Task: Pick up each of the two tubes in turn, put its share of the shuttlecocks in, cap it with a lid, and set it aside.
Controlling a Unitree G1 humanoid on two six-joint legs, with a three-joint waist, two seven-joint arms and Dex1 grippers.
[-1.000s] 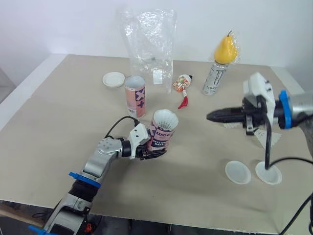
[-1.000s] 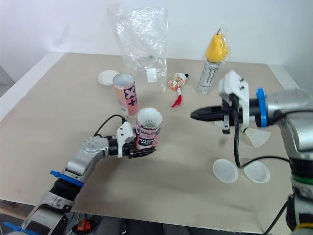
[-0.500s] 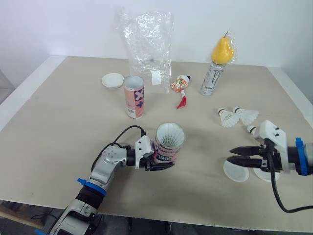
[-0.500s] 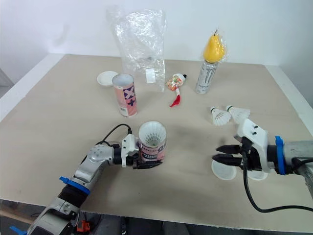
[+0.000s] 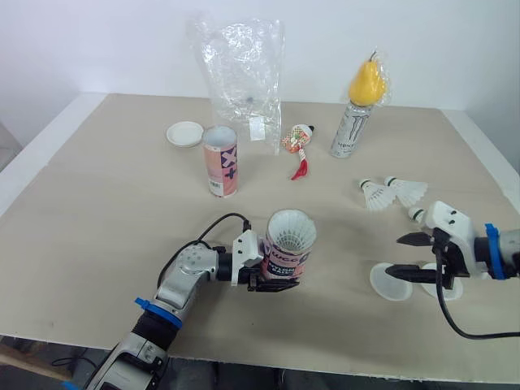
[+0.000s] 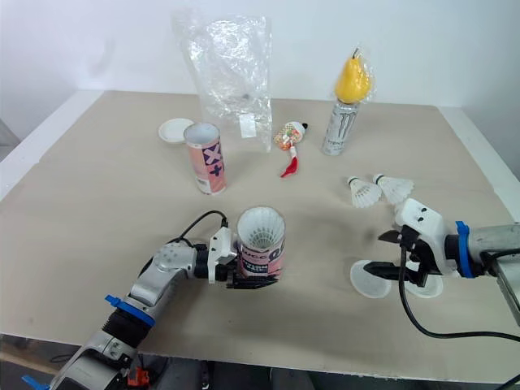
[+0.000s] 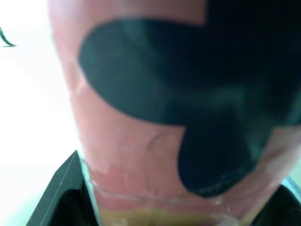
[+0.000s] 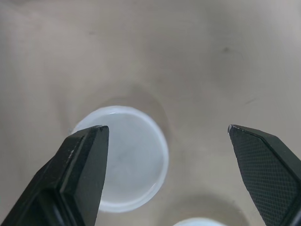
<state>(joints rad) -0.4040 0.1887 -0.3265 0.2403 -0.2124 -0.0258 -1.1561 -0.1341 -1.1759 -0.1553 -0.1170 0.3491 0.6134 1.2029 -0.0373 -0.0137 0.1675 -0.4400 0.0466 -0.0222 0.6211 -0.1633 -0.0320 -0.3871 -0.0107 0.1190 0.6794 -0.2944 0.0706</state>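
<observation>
A pink tube with a white shuttlecock in its mouth stands tilted near the table's front, and my left gripper is shut on its lower part; close up its pink and black label shows. A second pink tube stands upright further back. Three loose shuttlecocks lie at the right. My right gripper is open wide just above a white lid, also seen between its fingers as lid. A second lid lies beside it.
A third lid lies at the back left. A clear plastic bag, a can topped by a yellow pear and a red-white tasselled ornament stand along the back. The table's front edge runs close below both arms.
My right gripper came down from mid-air to the lids at the front right and went from shut to wide open. My left arm has carried the tube a little to the right.
</observation>
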